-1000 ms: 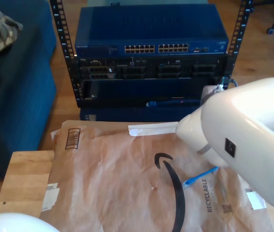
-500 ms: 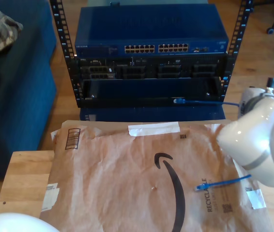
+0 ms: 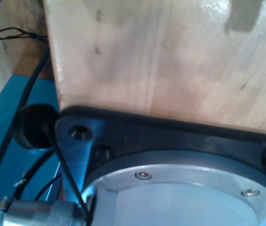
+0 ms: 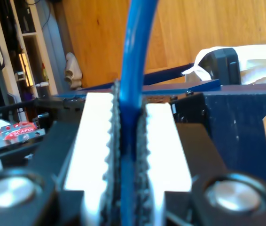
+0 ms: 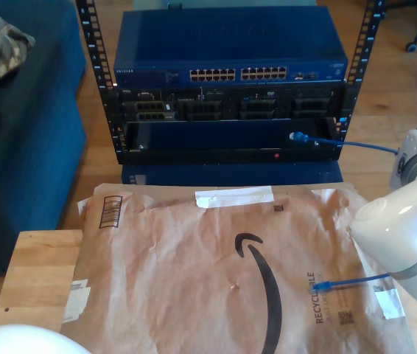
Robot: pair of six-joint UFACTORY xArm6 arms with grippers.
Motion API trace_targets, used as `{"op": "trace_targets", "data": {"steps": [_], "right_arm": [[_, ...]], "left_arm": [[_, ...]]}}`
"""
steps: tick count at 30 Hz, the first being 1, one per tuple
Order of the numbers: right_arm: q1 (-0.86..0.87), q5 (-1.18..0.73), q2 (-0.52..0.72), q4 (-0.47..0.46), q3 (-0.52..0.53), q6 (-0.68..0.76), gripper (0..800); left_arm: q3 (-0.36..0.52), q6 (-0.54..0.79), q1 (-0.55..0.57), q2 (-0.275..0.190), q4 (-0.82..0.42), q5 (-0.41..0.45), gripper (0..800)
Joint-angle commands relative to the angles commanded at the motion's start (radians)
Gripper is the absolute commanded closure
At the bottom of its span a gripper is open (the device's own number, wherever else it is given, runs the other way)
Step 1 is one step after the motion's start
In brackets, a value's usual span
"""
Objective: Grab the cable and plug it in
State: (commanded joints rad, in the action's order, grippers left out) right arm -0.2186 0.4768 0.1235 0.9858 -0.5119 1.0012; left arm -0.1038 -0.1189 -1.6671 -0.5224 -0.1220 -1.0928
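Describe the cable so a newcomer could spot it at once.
Start at the blue rack behind the brown paper mailer. The cable hangs in front of the rack's lower black panel, its plug pointing at it, then runs toward the exterior view's right to my second gripper, which pinches it. It is thin and bright blue; its other end lies on the mailer.

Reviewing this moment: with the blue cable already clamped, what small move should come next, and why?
Probably lift my second gripper and steer the plug toward the network switch. Its jaws pinch the cable, and one plug end hangs before the rack, below the port row, so it likely needs raising before insertion.
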Motion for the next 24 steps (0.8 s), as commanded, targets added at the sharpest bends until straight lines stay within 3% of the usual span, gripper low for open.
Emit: {"op": "trace_targets", "data": {"steps": [2, 11, 18, 24], "right_arm": [[0.034, -0.044, 0.008, -0.034, -0.008, -0.003, 800], [0.203, -0.385, 0.109, -0.345, -0.034, 0.000, 800], [0.222, -0.617, 0.213, -0.440, -0.021, -0.003, 800], [0.219, -0.643, 0.222, -0.479, 0.006, -0.003, 800]], "left_arm": [[0.000, 0.000, 0.000, 0.000, 0.000, 0.000, 0], [0.000, 0.000, 0.000, 0.000, 0.000, 0.000, 0], [0.000, 0.000, 0.000, 0.000, 0.000, 0.000, 0], [0.000, 0.000, 0.000, 0.000, 0.000, 0.000, 0]]}}
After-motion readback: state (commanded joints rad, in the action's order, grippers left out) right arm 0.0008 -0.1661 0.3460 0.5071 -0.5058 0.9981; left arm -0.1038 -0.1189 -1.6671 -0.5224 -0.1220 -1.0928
